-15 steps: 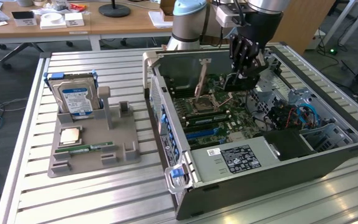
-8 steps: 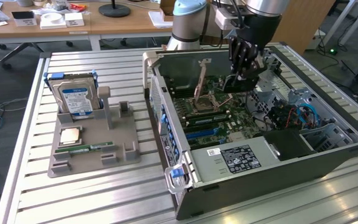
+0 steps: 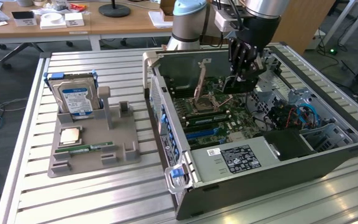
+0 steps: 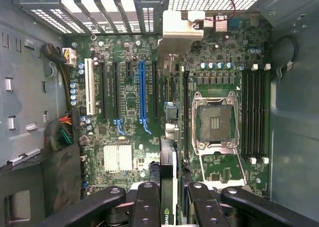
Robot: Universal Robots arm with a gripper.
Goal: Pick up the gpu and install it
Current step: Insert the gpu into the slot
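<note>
Two sides of our gripper (image 4: 172, 193) squeeze the gpu (image 4: 169, 159). It hangs on its thin edge over the motherboard (image 4: 127, 137), inside the computer case (image 3: 260, 175). We think it is light, stiff and easy to break, so we hold its edges.

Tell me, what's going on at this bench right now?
The robot arm's claw grips the gpu edge-on inside the open computer case, just above the motherboard. The card does not look seated in a slot yet. On the grey holder at the exterior view's left sit a hard drive, a CPU and a RAM stick.
</note>
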